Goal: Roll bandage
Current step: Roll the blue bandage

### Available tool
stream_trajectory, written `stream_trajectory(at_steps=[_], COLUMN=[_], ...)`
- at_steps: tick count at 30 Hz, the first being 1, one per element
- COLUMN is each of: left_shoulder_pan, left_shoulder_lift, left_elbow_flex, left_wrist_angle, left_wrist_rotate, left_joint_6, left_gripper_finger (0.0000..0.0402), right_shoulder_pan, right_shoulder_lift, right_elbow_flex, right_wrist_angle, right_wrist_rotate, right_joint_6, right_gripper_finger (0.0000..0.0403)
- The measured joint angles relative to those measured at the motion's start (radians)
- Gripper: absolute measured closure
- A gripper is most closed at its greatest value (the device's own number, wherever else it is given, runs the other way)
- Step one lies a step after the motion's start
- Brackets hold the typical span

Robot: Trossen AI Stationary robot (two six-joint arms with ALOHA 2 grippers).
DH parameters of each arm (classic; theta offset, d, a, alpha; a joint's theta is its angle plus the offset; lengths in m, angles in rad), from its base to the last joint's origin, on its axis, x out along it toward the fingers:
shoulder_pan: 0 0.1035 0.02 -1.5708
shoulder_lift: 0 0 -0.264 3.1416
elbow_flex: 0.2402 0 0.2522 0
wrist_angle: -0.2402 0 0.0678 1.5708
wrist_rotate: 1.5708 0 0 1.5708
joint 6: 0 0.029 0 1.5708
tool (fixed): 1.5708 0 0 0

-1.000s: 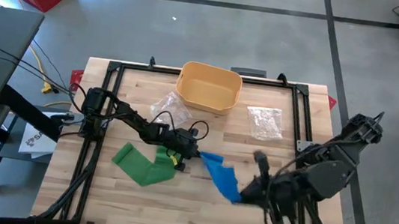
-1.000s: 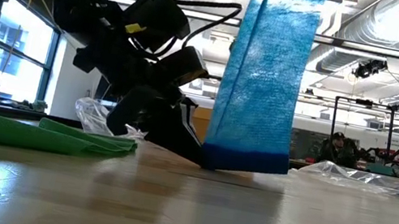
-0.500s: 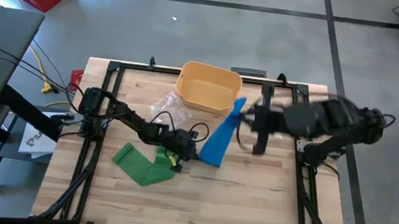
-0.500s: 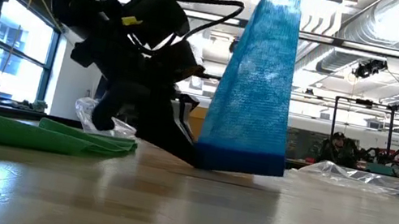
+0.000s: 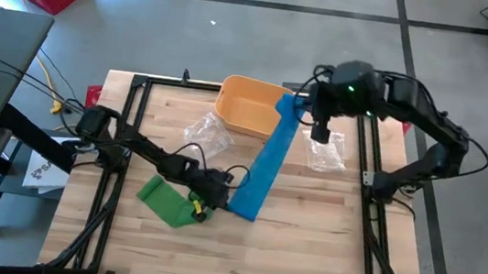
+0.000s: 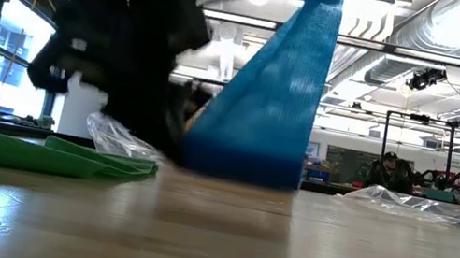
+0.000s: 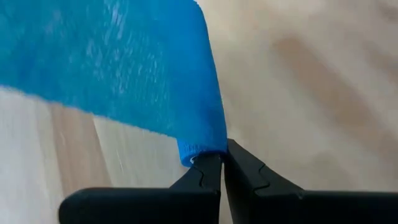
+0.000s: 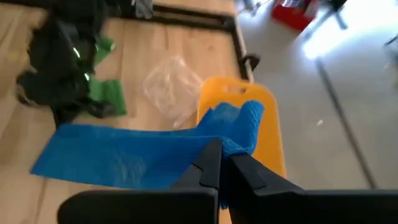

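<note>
A blue bandage (image 5: pixel 261 162) runs as a long strip from my left gripper (image 5: pixel 222 194), low over the table's middle, up to my right gripper (image 5: pixel 297 108), high above the yellow basket (image 5: pixel 249 110). Both grippers are shut on it, one at each end. In the low view the blue bandage (image 6: pixel 269 98) rises steeply, and its lower edge (image 6: pixel 236 173) sits close to the tabletop. A green bandage (image 5: pixel 167 204) lies flat on the wood beside my left gripper. My left gripper pinches the bandage's lower end at one corner (image 7: pixel 200 151) between its two fingertips, slanting down from the table's left. The strip leads up and away from the fingers, drawn out straight. My right gripper pinches the bandage's upper end, bunched into folds (image 8: pixel 239 127), between its two fingers, slanting down from high above. The strip hangs from it toward the left gripper, spread to full width lower down.
Two clear plastic bags lie on the wood, one (image 5: pixel 208 133) left of the basket and one (image 5: pixel 325 151) at the far right. A black frame (image 5: pixel 363 160) borders the table. The near third of the tabletop (image 5: pixel 285 262) is bare wood.
My right gripper has swung from the table's near right toward the far edge, ending over the basket and turning as it went, with the bandage's upper end in it. The strip has been drawn out long. My left gripper has shifted slightly toward the near left and risen.
</note>
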Motion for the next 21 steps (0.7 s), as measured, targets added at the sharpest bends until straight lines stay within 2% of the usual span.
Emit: stream_trajectory(at_steps=[4,9,18,21], left_shoulder_pan=[-0.029,-0.074,-0.136,-0.151], left_shoulder_lift=[-0.057,-0.119,-0.146,-0.14], left_elbow_flex=[0.001,0.002,0.002,0.003], left_wrist_angle=[-0.021,-0.04,-0.015,-0.012], left_wrist_rotate=[-0.006,-0.008,-0.04,-0.099], left_joint_6=[-0.03,-0.053,-0.142,-0.216], left_gripper_finger=[0.0401,0.0401,0.0401,0.0401], right_shoulder_pan=[-0.05,-0.091,-0.056,-0.033], right_shoulder_lift=[0.008,-0.002,-0.003,-0.003], right_elbow_flex=[-0.085,-0.296,-0.675,-0.761], right_wrist_angle=[0.012,0.089,0.308,0.405], right_wrist_rotate=[-0.049,-0.065,-0.107,-0.106], right_joint_6=[-0.018,0.012,0.102,0.141], right_gripper_finger=[0.0403,0.0403,0.0402,0.0395])
